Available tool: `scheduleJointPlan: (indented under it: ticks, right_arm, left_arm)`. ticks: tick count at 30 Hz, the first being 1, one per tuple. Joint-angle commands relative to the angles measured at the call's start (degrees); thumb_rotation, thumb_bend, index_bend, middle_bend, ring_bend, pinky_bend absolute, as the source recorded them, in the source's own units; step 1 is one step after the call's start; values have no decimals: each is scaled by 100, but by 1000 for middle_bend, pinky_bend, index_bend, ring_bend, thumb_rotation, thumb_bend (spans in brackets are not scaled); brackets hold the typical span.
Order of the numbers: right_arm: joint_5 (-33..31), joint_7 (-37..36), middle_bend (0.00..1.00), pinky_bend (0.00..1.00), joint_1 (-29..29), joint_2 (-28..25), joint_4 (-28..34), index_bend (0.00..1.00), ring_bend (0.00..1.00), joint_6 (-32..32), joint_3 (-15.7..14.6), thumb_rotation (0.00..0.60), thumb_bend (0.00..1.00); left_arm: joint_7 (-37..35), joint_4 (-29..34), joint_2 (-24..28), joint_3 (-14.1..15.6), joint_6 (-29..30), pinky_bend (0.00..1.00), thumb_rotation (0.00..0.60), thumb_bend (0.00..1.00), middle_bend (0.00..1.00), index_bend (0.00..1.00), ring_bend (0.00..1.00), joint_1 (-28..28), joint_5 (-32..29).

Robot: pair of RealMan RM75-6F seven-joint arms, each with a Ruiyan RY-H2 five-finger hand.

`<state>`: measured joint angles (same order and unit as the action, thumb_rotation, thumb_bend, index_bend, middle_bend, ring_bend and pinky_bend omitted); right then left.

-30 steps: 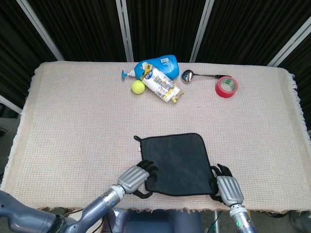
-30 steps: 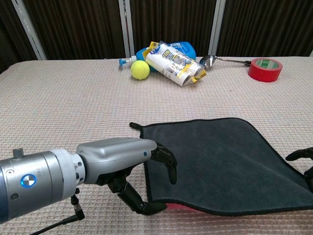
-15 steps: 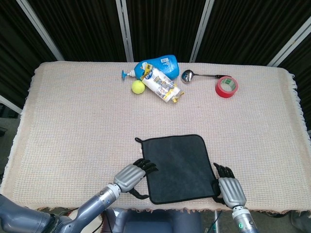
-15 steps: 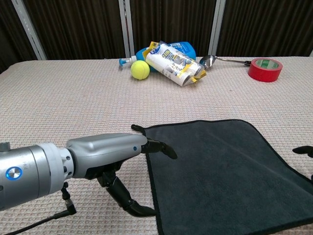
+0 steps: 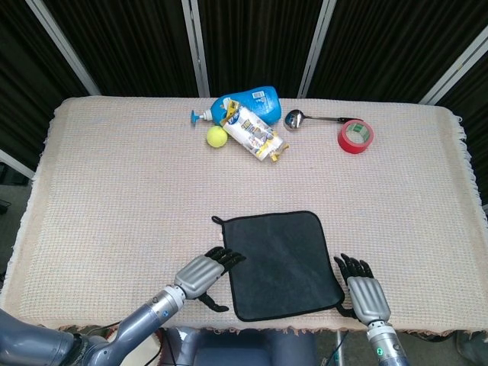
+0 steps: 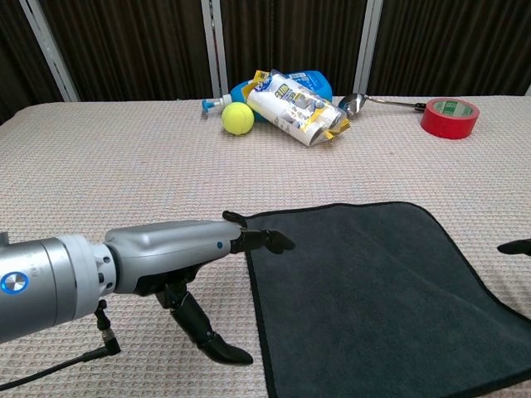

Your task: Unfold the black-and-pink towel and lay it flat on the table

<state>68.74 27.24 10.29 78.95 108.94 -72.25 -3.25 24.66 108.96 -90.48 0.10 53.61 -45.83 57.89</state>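
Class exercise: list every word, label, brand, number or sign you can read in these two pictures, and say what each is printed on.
None can be read in full.
Blue bottle: white label print, too small.
Snack bag: printed lettering, blurred.
Red tape roll: green inner print, illegible.
Left hand's wrist: round blue-and-white badge, no legible letters.
Towel, tennis ball, spoon: no text.
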Motion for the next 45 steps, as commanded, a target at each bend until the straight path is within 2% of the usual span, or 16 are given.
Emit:
scheduleJointPlan:
  ticks: [1,12,16,22,24,29,32,40,45]
  right_arm:
    - [-18,-58,0,0,2,-42,-13,0,0,-32,58,600,351]
    - [-34,-763,0,0,-41,-389,-246,0,0,-365,573,600,351]
    - [121,-995,0,0,-98,-335,-475,0,0,-549,655,600,350]
    - [249,-1453,0,0,-103,-385,-705,0,0,-439,668,600,351]
    - [282,-1561,0,0,-105,-409,-756,0,0,-378,640,600,351]
    - [326,-1641,0,0,-97,-456,-822,0,0,-307,618,600,351]
    - [356,-1664,0,0,-87,-449,-841,0,0,-318,644,600,351]
    - [446,-1743,0,0,-87,-372,-886,0,0,-344,667,600,350]
    - [451,-1777,0,0,-99,-364,-898,0,0,-354,680,600,350]
  left_arm:
    - [21,7,25,-11,-18,2,600,91,43,31,0,-18,-22]
    - [26,54,152,-136,-53,2,600,95,39,18,0,-98,-89]
    - [-45,36,162,-197,-70,2,600,96,39,17,0,-113,-122]
    - [-204,122,267,-292,28,2,600,113,39,16,0,-61,-97]
    - [-277,177,341,-303,74,2,600,171,39,16,0,-18,-63]
    - [-388,242,606,-250,-31,3,600,511,40,28,0,2,51]
    - [-412,264,776,-214,-251,6,600,601,42,42,0,-77,126]
    - [-87,400,1150,50,-1106,24,600,756,46,62,0,-541,297]
    - [225,422,999,213,-1239,24,600,772,49,75,0,-717,210]
